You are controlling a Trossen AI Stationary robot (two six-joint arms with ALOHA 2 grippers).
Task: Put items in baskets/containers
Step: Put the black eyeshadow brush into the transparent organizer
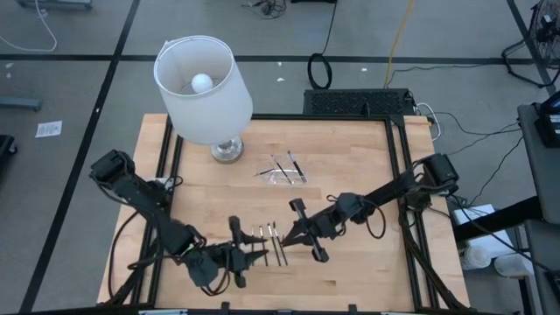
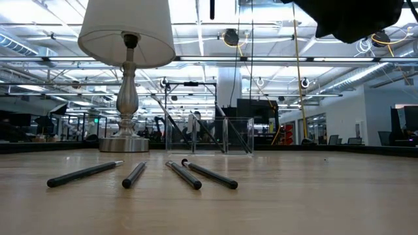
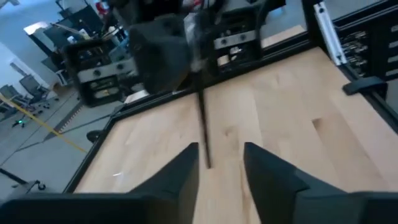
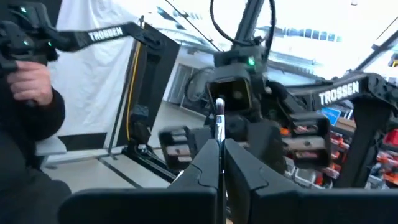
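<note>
Near the worktop's (image 1: 350,166) front edge, the right gripper (image 4: 219,163) pinches a thin stick (image 4: 219,127); left fingers (image 3: 180,177) spread around the same stick's free end.

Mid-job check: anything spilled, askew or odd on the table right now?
Nothing spilled or damaged. Four sticks lie loose on the wood, outside the clear tray, roughly side by side; the right pincer grips one more stick.

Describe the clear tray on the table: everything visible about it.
The clear tray is a small, shallow, see-through container, apparently plastic, with upright walls that show in the low view. It sits on the wooden table beside the lamp base, away from both grippers. A few thin dark sticks lie in it, leaning across its walls.
</note>
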